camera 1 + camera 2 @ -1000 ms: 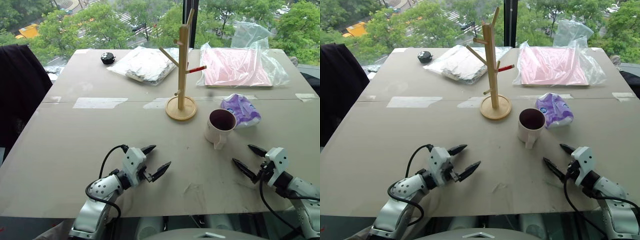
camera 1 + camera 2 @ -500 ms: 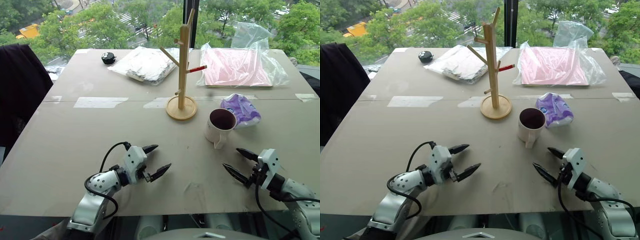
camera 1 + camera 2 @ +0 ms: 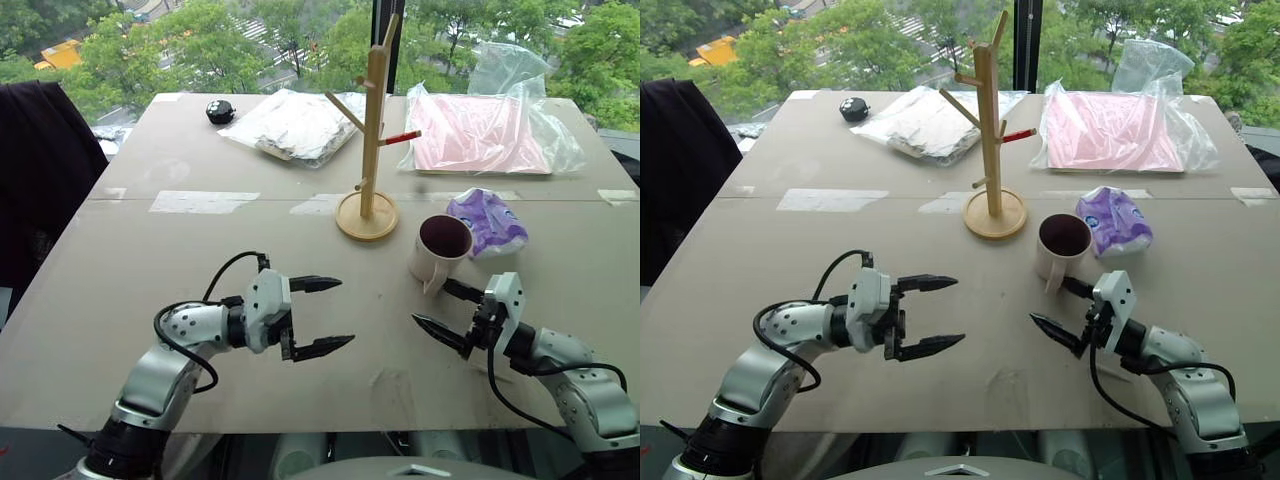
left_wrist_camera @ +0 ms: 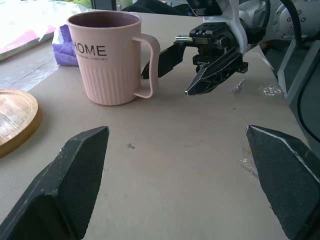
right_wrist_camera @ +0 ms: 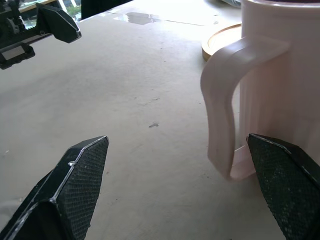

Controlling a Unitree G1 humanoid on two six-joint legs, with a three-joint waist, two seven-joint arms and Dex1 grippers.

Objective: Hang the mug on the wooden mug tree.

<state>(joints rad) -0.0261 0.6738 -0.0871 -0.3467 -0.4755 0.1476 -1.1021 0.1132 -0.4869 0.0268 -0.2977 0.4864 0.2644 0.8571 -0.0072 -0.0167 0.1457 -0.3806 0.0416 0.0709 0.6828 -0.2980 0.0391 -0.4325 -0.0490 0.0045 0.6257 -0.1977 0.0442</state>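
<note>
The mug (image 3: 441, 248) is standing upright on the worktop (image 3: 150, 270), mouth up, showing its dark maroon inside, with its loop handle (image 5: 223, 107) facing the near edge of the worktop. In the left wrist view the word HOME is printed on its pale pink ribbed side. It is sitting just to the right of the wooden mug tree (image 3: 369, 140), whose round base (image 3: 366, 215) is resting on the worktop, apart from the mug. One peg of the tree is carrying a red tip (image 3: 400, 137).

The right tool (image 3: 446, 312) is lying low over the worktop with its two black fingers spread wide and nothing between them. One finger is reaching just beside the mug's handle; whether it is touching it I cannot tell. The other finger is pointing out over bare worktop.

The left tool (image 3: 320, 316) is hanging above the worktop, well apart from the mug, its fingers also parted wide and holding nothing, pointing toward the right tool.

A purple-and-white plastic packet (image 3: 487, 220) is lying just behind and to the right of the mug. Farther back a pink sheet in a clear bag (image 3: 480, 130), a wrapped pale bundle (image 3: 295, 125) and a small black round object (image 3: 219, 111) are resting on the worktop.
</note>
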